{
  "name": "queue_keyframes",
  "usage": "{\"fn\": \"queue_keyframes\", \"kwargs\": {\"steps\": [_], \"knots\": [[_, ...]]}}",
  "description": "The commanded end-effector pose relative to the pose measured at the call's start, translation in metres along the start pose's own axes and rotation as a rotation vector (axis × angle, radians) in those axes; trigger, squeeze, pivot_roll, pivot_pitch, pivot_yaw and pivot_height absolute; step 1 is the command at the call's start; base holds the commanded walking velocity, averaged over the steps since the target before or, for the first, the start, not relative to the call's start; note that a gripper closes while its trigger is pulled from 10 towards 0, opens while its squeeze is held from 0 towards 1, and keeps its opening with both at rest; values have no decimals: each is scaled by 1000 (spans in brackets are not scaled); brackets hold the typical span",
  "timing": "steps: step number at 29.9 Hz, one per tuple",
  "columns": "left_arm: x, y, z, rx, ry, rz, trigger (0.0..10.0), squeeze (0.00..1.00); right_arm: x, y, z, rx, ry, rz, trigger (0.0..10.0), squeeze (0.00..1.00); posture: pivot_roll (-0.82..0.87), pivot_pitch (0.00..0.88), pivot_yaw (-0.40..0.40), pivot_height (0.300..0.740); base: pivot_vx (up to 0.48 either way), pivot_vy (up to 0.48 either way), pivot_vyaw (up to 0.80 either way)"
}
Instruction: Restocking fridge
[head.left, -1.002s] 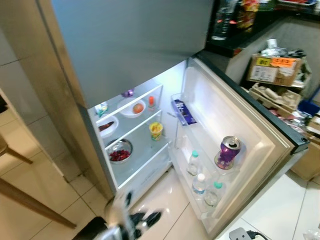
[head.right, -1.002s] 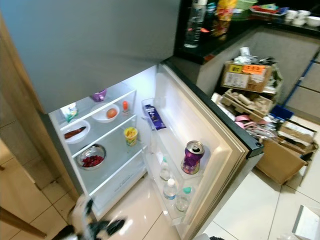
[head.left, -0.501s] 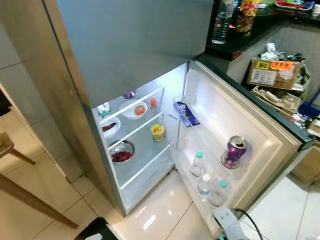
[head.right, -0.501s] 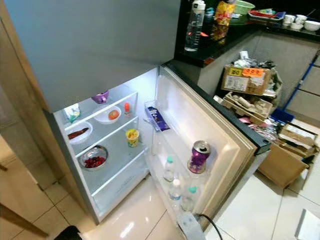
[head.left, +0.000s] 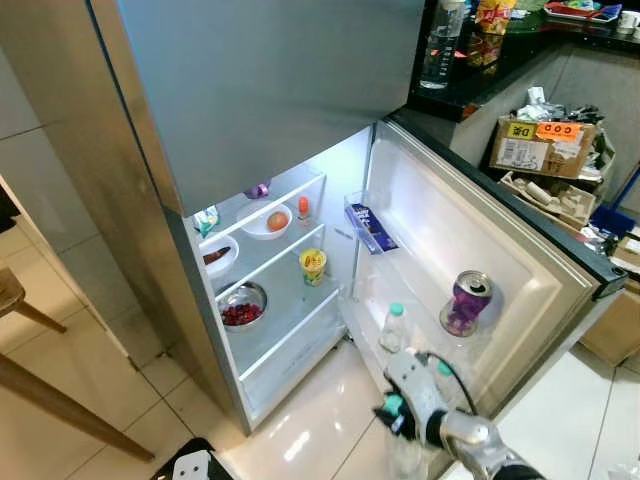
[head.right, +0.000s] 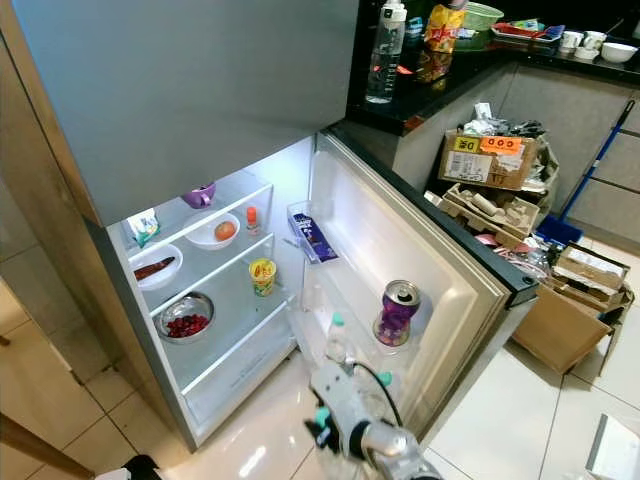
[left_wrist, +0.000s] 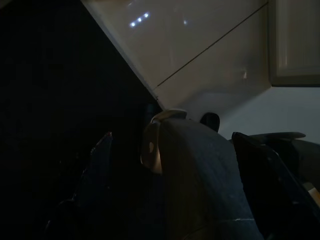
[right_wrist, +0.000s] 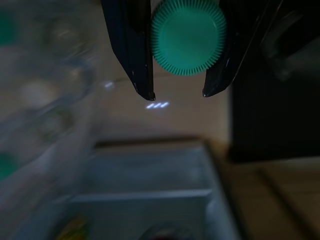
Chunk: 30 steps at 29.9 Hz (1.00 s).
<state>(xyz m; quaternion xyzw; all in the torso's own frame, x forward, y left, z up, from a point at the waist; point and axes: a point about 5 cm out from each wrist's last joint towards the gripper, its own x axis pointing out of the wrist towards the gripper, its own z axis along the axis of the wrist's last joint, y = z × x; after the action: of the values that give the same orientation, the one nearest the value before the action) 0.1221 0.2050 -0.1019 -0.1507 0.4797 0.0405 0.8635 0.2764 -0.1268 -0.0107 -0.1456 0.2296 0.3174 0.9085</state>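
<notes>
Since a second ago the right gripper (right_wrist: 177, 92) has risen before the open fridge (head.left: 300, 290), its jaws clamped on a clear plastic water bottle (right_wrist: 188, 36) with a ribbed green cap. Leftmost stand glass shelves with a steel bowl (head.left: 241, 303); rightward, the white door rack (head.left: 420, 345) holds bottles and a purple can (head.left: 464, 303). Restocking looks underway: next, lower the bottle upright into the rack. The left jaws are apart.

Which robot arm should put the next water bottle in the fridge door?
The right one, most likely. The right gripper already has a bottle with a green cap between its fingers, and that arm is up beside the open fridge door with its bottom shelf. The left arm hangs low in the dark.
</notes>
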Motion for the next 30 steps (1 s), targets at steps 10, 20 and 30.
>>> {"fn": "queue_keyframes", "kwargs": {"steps": [10,20,30], "knots": [[0,-5,-11,15,30,-5,10000,0,-13,-55,17,-40,-2,-360,10000,0,-53,0,-33,740,0,0,0],[-1,-5,-11,19,32,-4,10000,0,-62,-118,-7,-21,143,-732,10000,0,-55,0,-29,740,0,0,0],[0,-4,-10,23,31,-5,10000,0,-113,-157,-22,34,188,-991,10000,0,-57,0,-27,740,0,0,0]]}}
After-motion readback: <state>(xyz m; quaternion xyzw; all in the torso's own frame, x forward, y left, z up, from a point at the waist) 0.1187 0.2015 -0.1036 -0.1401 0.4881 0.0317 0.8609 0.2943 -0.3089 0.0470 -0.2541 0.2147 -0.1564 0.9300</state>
